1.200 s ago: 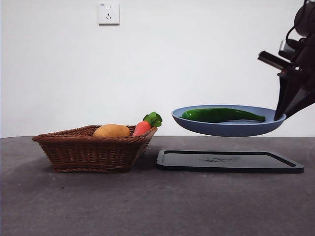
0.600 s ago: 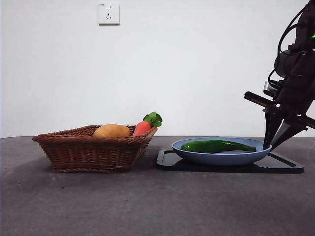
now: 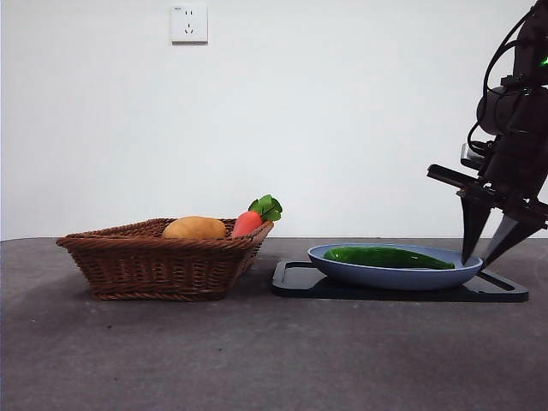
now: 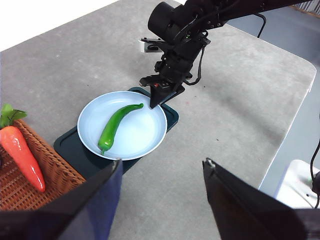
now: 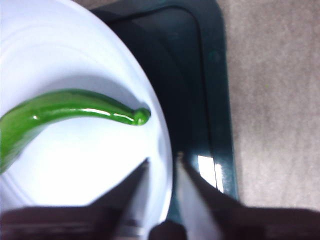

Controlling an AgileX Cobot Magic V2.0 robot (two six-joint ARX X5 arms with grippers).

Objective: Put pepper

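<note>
One long, glossy dark-green pepper (image 3: pixel 387 256) lies in a shallow pale-blue plate (image 3: pixel 342 272) resting on a flat black tray (image 3: pixel 291 281) on the grey counter (image 3: pixel 257 360). The right tool (image 3: pixel 486 254) straddles the plate's rim, jaws parted and gripping nothing. The left tool (image 4: pixel 160 167) hangs high above, open and empty. A woven brown wicker basket (image 3: pixel 154 265) holds an orange-red carrot (image 3: pixel 247 223) beside the tray

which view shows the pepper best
The left wrist view: the whole pepper lies in plain sight on the blue plate. The front view shows it side-on behind the plate's rim; the right wrist view shows only part of it.
</note>
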